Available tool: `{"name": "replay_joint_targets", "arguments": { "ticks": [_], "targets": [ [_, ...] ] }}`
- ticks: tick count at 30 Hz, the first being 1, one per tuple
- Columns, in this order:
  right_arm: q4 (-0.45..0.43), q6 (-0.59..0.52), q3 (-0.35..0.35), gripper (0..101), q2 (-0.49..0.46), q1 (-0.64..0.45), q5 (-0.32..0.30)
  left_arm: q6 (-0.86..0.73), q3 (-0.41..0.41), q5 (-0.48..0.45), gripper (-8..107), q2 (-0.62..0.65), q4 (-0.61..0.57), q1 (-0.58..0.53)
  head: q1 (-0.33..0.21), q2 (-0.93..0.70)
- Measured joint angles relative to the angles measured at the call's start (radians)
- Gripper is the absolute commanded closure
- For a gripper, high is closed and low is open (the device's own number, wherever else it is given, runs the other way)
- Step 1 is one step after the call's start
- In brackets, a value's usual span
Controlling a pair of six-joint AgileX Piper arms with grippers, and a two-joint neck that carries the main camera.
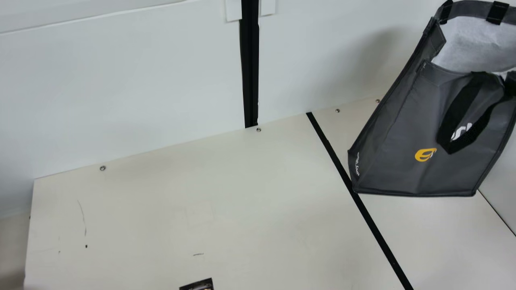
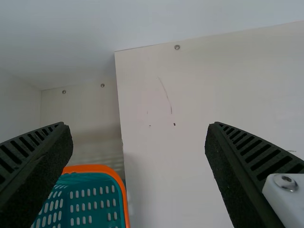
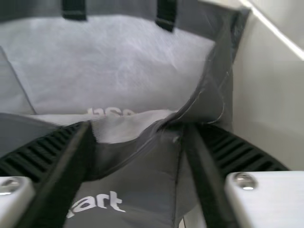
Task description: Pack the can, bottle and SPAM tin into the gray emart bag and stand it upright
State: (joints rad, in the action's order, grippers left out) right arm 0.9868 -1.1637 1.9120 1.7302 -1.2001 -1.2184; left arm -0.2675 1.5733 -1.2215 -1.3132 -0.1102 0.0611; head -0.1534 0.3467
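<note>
At table right, gray fabric emart bag [image 1: 407, 133] is gaping; right gripper [image 3: 140, 135] is sitting unclenched at its rim, left gripper [image 2: 137, 128] hovering released.

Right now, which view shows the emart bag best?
Main view: the bag with handle and base, though cropped at right. The right wrist view gives its rim and lining close up; the left wrist view faces the teal basket.

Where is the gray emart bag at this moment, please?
In the main view, the bag is at the right, its lower-left corner overlapping the black strip on the table; the right wrist view shows the right end effector at its rim.
</note>
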Motion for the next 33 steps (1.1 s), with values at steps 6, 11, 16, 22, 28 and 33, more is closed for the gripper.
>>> {"name": "replay_joint_targets", "arguments": {
  "ticks": [6,11,16,22,28,33],
  "targets": [
    [0.015,0.006,0.037,6,-0.032,0.016,-0.005,0.000,0.000,0.000,9,0.000,0.000,0.000,0.000,0.002],
    [0.018,0.023,0.085,6,-0.055,0.038,-0.005,0.000,0.000,0.000,9,0.000,0.000,0.000,0.000,0.000],
    [0.022,0.041,0.134,6,-0.078,0.072,-0.005,0.000,0.000,0.000,9,0.000,0.000,0.000,0.000,0.000],
    [0.022,0.071,0.180,6,-0.106,0.129,-0.005,0.000,0.000,0.000,9,0.000,0.000,0.000,0.000,0.000],
    [-0.007,0.101,0.192,6,-0.137,0.206,-0.005,0.000,0.000,0.000,9,0.000,0.000,0.000,0.000,0.002],
    [-0.037,0.119,0.177,6,-0.167,0.285,-0.003,0.000,0.000,0.000,9,0.000,0.000,0.000,0.000,0.002]
  ]
}}
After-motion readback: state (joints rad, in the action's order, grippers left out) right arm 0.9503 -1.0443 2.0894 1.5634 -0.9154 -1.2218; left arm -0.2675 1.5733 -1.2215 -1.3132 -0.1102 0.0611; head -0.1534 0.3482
